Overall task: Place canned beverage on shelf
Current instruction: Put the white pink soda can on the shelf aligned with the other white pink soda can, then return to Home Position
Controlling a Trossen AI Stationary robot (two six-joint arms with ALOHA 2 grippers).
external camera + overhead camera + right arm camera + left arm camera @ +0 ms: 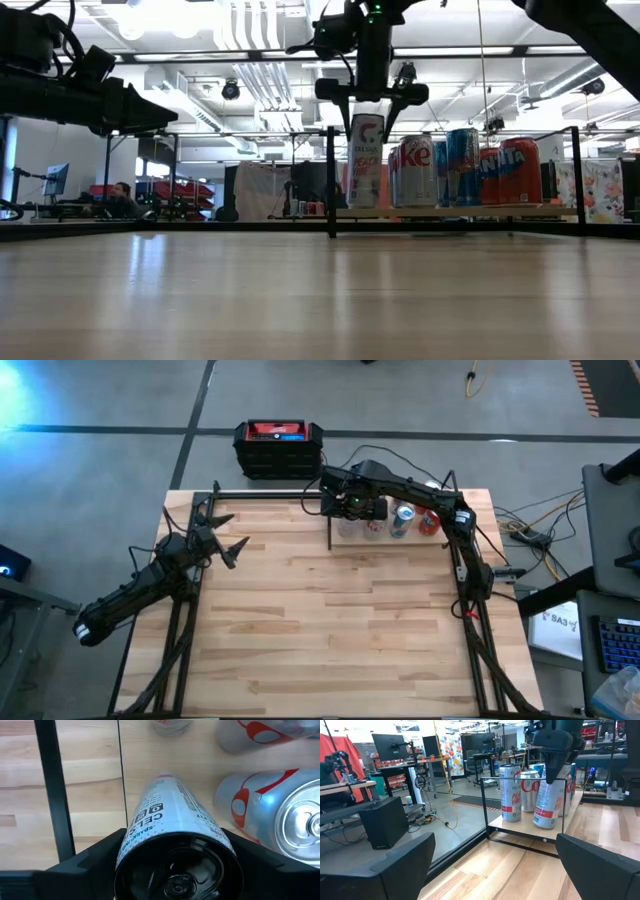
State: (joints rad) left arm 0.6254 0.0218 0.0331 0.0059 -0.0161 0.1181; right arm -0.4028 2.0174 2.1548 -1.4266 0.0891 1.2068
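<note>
The shelf (470,211) is sitting at the table's far right corner and already carrying a row of cans, and the slim canned beverage (366,160) is standing upright at its left end, so the placing looks nearly done, with only the release and retreat left. The right gripper (367,96) is hanging directly over that can, its fingers flanking the top; whether they are gripping or letting go I cannot tell. The left gripper (222,536) is waiting open at the table's left edge.
</note>
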